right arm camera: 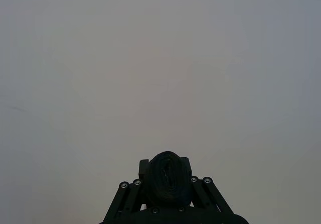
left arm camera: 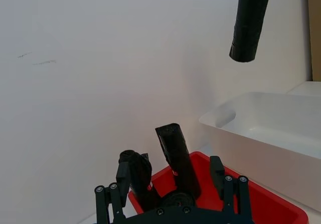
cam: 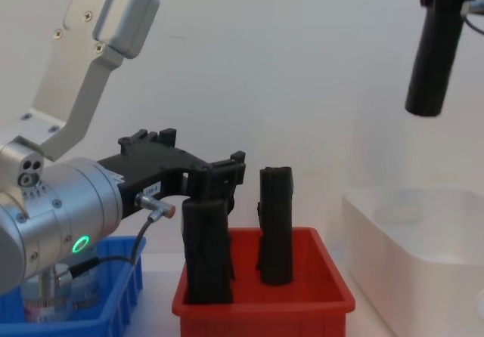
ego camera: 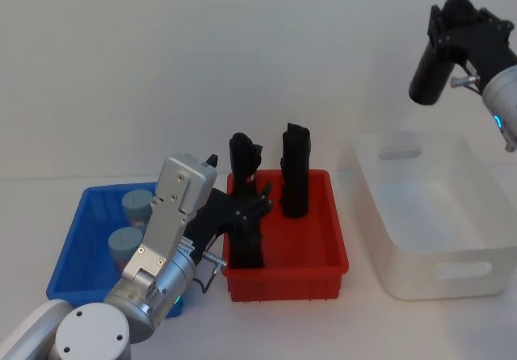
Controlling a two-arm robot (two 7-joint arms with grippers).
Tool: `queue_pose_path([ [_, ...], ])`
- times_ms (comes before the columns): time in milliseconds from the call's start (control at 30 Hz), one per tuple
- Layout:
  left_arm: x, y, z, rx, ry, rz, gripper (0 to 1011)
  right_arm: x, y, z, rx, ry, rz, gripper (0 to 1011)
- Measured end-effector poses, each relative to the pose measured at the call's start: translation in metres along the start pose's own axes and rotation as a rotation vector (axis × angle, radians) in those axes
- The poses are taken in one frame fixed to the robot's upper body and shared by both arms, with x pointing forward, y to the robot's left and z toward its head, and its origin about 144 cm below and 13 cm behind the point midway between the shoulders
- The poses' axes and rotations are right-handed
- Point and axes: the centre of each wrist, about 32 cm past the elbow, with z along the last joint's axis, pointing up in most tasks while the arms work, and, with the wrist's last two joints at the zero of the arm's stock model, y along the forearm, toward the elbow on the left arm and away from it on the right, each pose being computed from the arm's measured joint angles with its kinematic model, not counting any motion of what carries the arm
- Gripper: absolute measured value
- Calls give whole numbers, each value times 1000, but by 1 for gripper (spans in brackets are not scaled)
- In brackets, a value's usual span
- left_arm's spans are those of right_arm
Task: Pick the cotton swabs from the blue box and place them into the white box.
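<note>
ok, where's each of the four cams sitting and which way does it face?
Head: high, looking down at blue box, red bin, white box; left arm in foreground, right hand raised.
Chest: low, facing forward; left hand looms at the red bin.
Left wrist: behind its own fingers, facing white box.
Right wrist: behind right hand, facing blank wall.
Shared: head, chest, left wrist all see the right hand's black roll.

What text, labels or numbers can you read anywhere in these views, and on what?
No text can be read.
On the left gripper, a white sticker: print too small to read.
On the cotton swab tub in the blue box, a label: blurred, unreadable.
</note>
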Motion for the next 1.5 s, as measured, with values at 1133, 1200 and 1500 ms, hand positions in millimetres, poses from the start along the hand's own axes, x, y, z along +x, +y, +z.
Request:
queue_pose_path([
  [1133, 0, 0, 0, 0, 0, 0, 1003, 10, 30, -42, -332, -45, 64, 887],
  [1200, 0, 0, 0, 0, 0, 0, 1003, 10, 30, -43, -338, -45, 66, 922],
  [1500, 1, 3, 0, 10, -1, 6, 1003, 10, 32, -46, -355, -46, 71, 1001],
])
